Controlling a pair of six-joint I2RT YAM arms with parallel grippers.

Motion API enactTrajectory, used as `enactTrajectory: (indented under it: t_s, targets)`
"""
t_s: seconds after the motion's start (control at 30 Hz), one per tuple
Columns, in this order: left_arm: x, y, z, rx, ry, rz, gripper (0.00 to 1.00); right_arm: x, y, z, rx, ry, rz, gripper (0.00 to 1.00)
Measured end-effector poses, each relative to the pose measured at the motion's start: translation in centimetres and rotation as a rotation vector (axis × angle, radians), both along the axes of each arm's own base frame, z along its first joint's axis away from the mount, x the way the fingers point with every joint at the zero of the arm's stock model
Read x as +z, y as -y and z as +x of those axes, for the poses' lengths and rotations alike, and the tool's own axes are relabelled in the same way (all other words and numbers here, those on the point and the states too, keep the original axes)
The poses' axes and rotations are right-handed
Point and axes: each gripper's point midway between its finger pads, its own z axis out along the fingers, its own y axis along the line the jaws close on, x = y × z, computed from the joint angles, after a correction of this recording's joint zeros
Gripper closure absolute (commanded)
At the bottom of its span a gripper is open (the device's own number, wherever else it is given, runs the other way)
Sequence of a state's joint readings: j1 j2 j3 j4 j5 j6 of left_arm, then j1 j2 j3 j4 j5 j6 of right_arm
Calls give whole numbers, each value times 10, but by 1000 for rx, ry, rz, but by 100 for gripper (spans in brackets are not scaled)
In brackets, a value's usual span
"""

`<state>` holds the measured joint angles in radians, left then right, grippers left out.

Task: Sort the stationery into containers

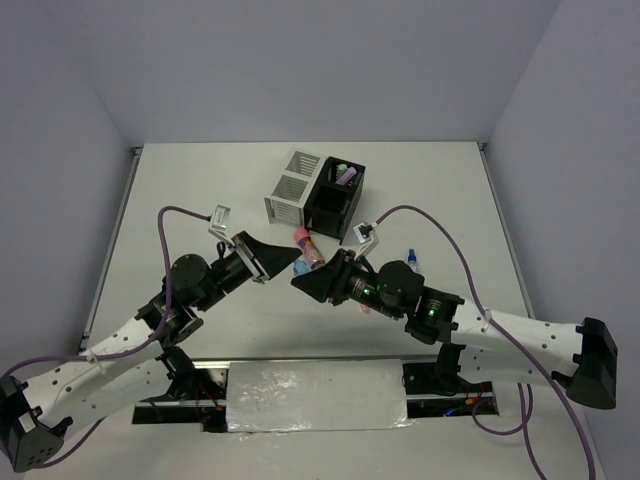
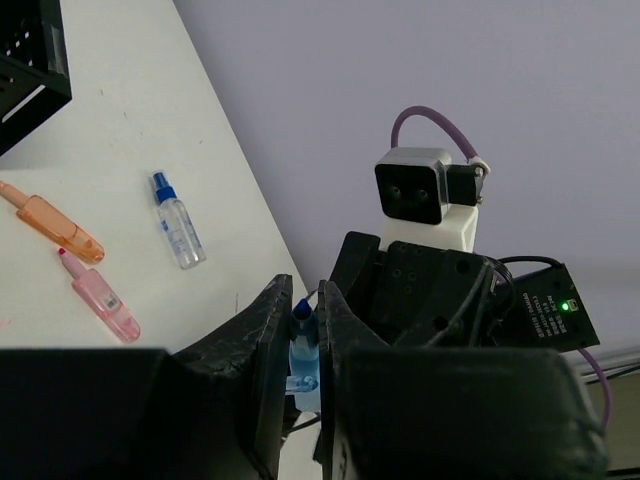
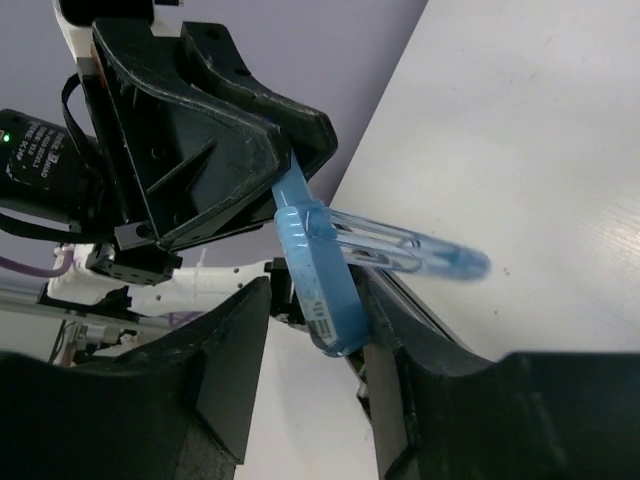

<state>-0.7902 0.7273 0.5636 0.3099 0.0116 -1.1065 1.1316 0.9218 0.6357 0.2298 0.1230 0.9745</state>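
Over white table (image 1: 200,190), lilac walls (image 1: 300,60) around, left gripper (image 2: 307,335) pinches blue pen (image 3: 320,270); right gripper (image 3: 318,330) brackets it, maybe gripping.

- My left arm (image 1: 120,345) reaches forward and inward; its black two-finger left gripper (image 1: 292,260) is clamped on a translucent blue plastic pen (image 3: 300,215).
- My right arm (image 1: 520,335) mirrors it, nose to nose; the right gripper (image 3: 315,295) straddles that pen, and I can't tell if it grips.

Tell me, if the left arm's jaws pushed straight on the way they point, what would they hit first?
Most likely the right gripper, which faces the left gripper almost nose to nose. The blue pen that the left jaws hold reaches between the right jaws.
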Motion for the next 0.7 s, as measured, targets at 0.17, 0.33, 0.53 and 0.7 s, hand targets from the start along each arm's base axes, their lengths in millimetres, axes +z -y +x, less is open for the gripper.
enactTrajectory:
  t_s: [0.17,0.33,0.53,0.7]
  targets:
    - [0,1,-3,-16,-7,-19,100,2,5,6,-29,3,6,76]
    - [-2,2,-1,-15,-15,-18,53,5,2,0,3,9,16,100]
    - [-16,-3,5,31,-104,107,1,-4,9,14,-62,1,-39,100]
    - [-10,-11,5,77,-188,92,1,-10,11,28,-130,0,-123,100]
